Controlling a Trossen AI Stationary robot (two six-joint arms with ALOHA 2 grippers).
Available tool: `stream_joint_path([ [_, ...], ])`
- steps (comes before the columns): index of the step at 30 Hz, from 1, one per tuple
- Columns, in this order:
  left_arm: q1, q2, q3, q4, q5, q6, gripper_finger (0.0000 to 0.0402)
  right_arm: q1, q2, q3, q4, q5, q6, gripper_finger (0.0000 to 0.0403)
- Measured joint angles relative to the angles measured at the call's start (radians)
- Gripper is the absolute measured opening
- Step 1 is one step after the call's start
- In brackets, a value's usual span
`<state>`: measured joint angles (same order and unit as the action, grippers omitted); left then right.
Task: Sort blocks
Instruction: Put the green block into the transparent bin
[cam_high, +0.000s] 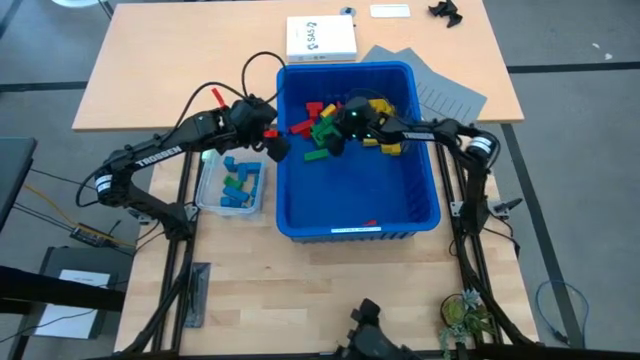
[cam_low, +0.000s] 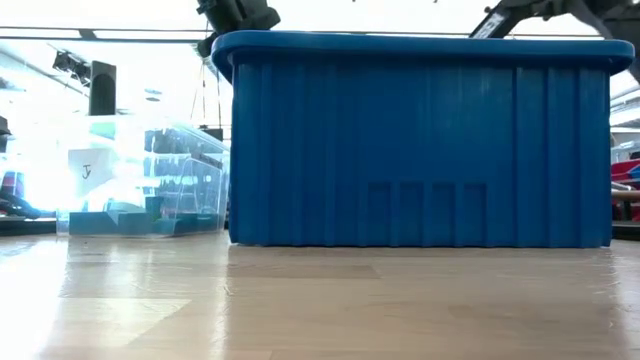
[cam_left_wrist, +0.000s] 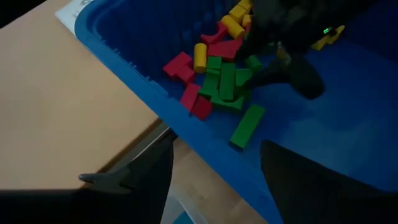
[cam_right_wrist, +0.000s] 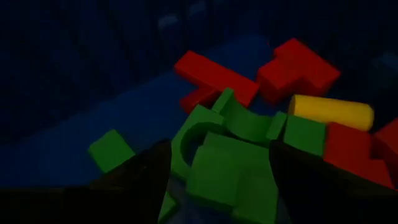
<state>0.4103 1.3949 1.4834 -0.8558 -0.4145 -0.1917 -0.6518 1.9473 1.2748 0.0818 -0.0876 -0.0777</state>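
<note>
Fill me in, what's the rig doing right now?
It is sorting toy blocks out of the large blue bin. The right gripper is down in the bin with open jaws, over a green block in the mixed pile of red, yellow and green pieces. The left gripper is open and empty above the bin's left rim, next to the small clear tub, which already holds blue and green blocks.
</note>
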Motion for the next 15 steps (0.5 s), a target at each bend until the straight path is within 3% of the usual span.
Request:
stream_joint_path([
  [9,0.0,0.0,0.0,0.0,0.0,0.0,0.0249,0.0,0.098,0.081,-0.143,-0.013,-0.033,0.0253],
  [15,0.0,0.0,0.0,0.009,0.0,0.002,0.0249,-0.001,0.09,0.08,-0.098,0.015,-0.087,0.0173],
])
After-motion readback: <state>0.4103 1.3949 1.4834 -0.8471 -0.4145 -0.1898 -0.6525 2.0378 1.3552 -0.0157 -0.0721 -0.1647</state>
